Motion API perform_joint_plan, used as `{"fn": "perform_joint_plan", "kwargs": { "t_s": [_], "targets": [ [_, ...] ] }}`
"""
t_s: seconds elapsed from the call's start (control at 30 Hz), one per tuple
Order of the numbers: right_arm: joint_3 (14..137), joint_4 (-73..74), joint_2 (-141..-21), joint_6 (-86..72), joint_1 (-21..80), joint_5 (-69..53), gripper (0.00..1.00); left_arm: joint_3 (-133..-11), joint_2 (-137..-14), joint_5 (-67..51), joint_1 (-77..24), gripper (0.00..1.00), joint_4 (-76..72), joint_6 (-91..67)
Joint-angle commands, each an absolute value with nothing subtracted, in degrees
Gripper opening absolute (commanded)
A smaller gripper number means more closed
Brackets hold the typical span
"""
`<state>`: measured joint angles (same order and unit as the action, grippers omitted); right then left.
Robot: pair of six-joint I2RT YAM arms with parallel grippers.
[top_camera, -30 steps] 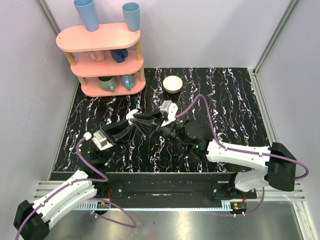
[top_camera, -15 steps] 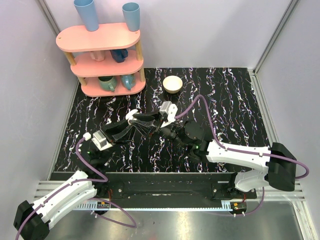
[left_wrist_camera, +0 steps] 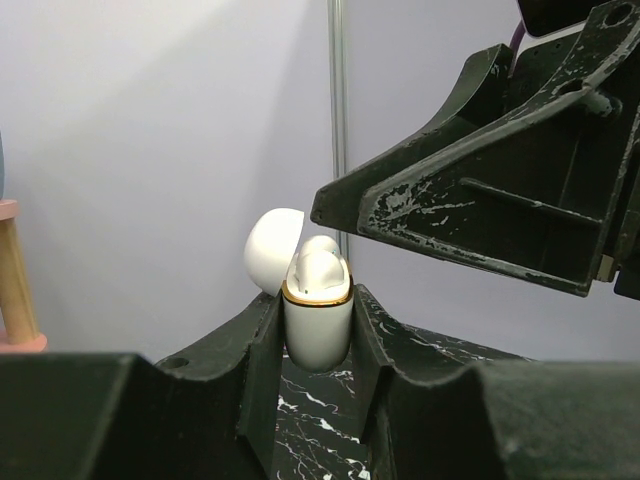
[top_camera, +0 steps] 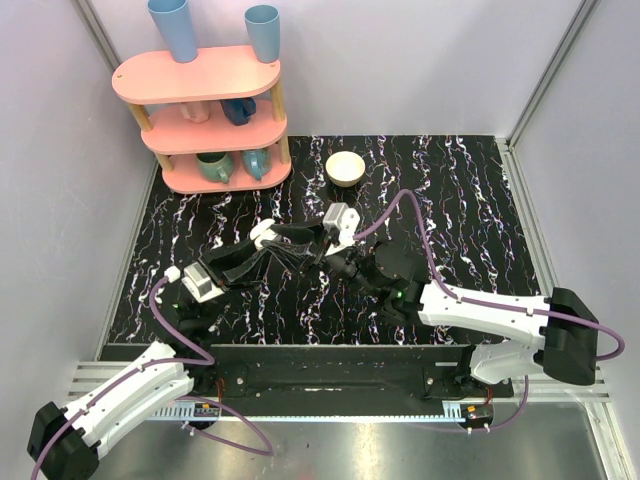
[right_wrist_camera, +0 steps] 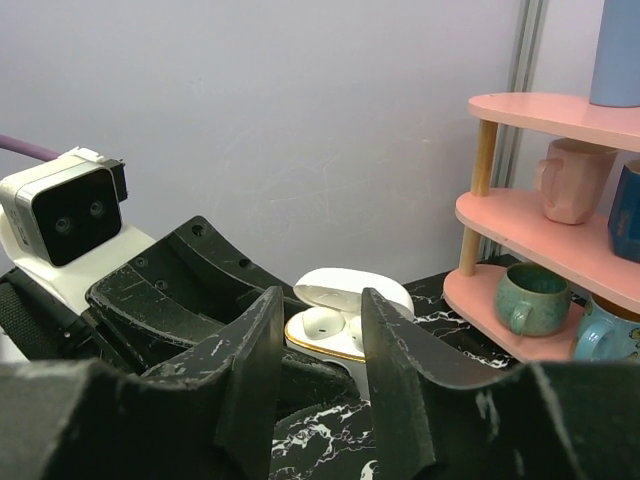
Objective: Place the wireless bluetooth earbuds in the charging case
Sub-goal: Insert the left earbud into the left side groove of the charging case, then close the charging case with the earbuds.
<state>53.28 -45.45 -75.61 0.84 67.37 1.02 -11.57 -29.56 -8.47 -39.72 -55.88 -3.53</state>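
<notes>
The left gripper (left_wrist_camera: 316,318) is clamped tight on the base of the charging case (left_wrist_camera: 318,335), holding it over the middle of the table (top_camera: 470,200), a little toward the left edge. The case's lid (left_wrist_camera: 272,245) is swung open, and the rounded top of a white earbud (left_wrist_camera: 320,268) stands above the gold rim. The right gripper (right_wrist_camera: 322,305) hangs just beside the case, its fingers parted with nothing between them.

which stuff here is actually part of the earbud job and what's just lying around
In the job: charging case, lid open, in left gripper; earbud in it; right gripper close by.
Lying about: white bowl, pink shelf, its mugs, two blue cups on top.
</notes>
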Motion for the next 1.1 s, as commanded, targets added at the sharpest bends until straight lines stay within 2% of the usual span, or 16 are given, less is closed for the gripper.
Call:
{"fn": "perform_joint_plan", "kwargs": {
  "t_s": [0.0,0.37,0.63,1.07],
  "targets": [
    [55.3,-46.4,-73.0,2.2,67.7,1.7,0.45,-11.7,-29.0,-8.7,-39.8,0.0,-58.8,-3.7],
    [54.6,-44.7,-70.0,2.3,67.7,5.4,0.46,-11.1,-28.2,-8.4,-39.8,0.0,-56.2,-2.1],
    [59.8,-33.4,-70.6,0.5,67.6,22.5,0.52,-11.7,-28.2,-19.6,-39.9,0.0,-54.1,2.1],
    [64.6,-22.2,-71.5,-2.3,67.7,19.9,0.58,-13.6,-31.5,-31.0,-39.8,0.0,-55.2,4.2]
  ]
}}
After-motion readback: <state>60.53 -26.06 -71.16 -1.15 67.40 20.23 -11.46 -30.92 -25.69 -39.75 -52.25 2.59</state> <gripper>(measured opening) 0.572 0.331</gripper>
